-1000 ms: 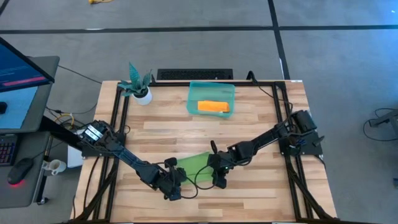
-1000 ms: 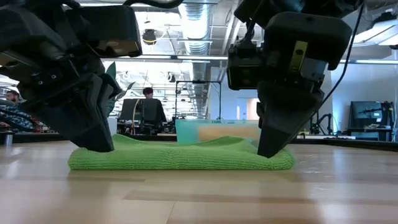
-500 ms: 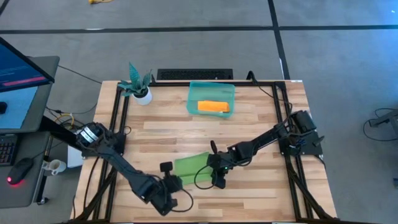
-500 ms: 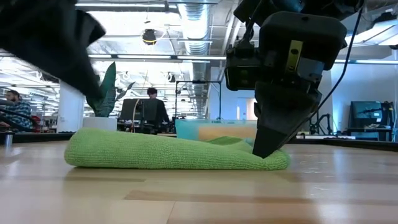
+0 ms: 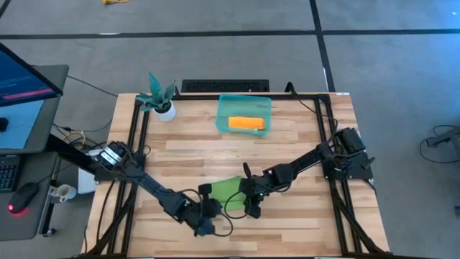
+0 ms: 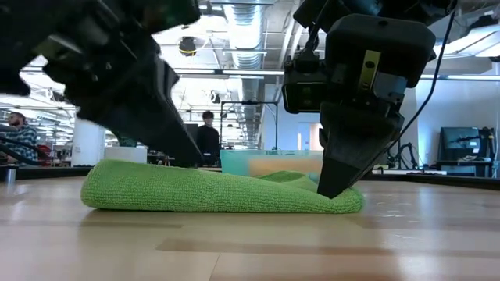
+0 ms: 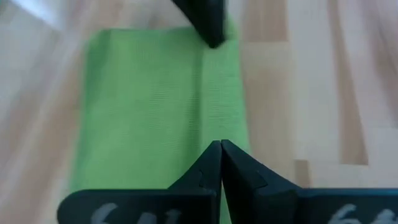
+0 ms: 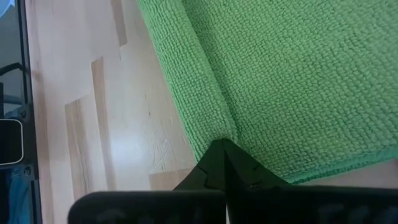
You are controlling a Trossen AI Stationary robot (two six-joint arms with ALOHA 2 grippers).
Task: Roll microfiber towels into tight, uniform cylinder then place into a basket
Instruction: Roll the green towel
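On the left of the table stands a small potted plant, well apart from the work. The left tool, its 2 fingers pressed together and gripping nothing, sits at the near left end of the green towel, with its tip over the cloth in the wrist view. The towel lies near the front middle of the table, folded into a flat strip with 1 long edge turned over into a low ridge, not yet a cylinder. The right tool is also closed, its tip pressed down on the towel's right end at the start of that ridge; whether it pinches any cloth cannot be told. Further back, the teal basket holds the orange towel, already rolled. So 1 of 2 towels looks done; the green one seems to need rolling tight along its length, then carrying to the basket beside the orange roll.
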